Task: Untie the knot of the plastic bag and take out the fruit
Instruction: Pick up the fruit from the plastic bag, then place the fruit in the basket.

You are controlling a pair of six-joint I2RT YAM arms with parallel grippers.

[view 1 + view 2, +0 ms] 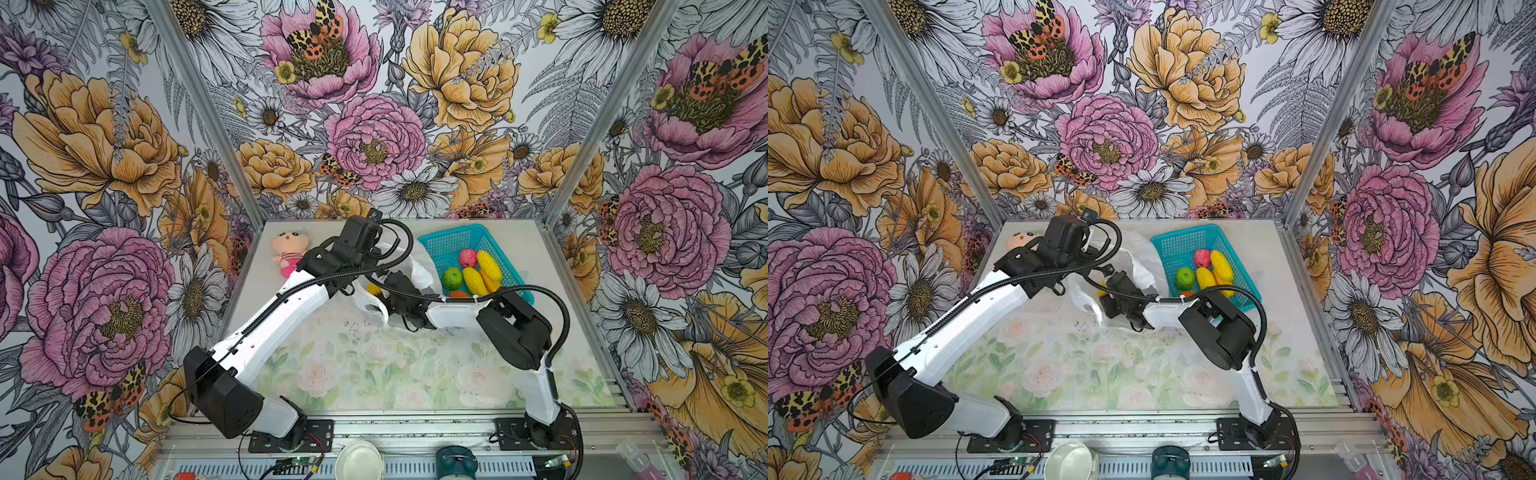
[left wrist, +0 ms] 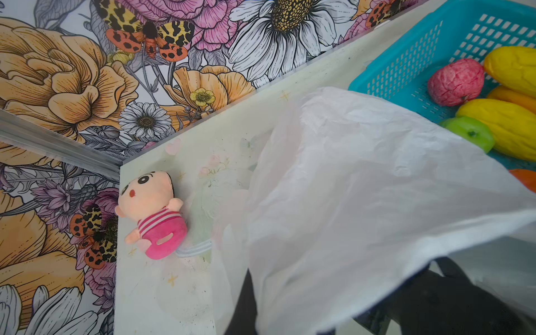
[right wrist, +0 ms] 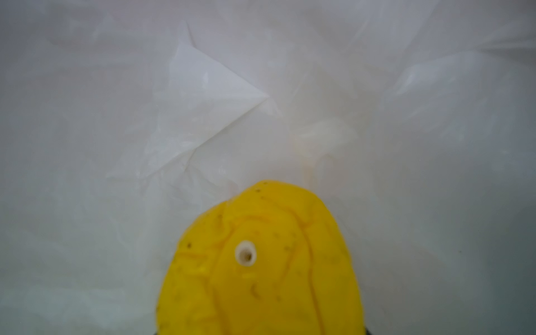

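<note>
Pale floral-print tabletop (image 1: 374, 374), floral wallpaper walls (image 1: 374, 104) three sides. Crinkly translucent white plastic bag (image 1: 417, 266) at 12 o'clock, teal mesh basket (image 1: 453, 232) 1 o'clock. Left gripper (image 2: 342, 301) clenched on bag film. Right gripper (image 1: 380, 291) inside bag mouth, grasping yellow oblong toy fruit (image 3: 261, 261).

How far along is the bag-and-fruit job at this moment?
Done: the plastic bag is open, no knot showing, and several fruits lie in the teal basket. In hand: the left hand holds the bag up while the right hand grips a yellow fruit inside. Remaining: getting that fruit out.
</note>
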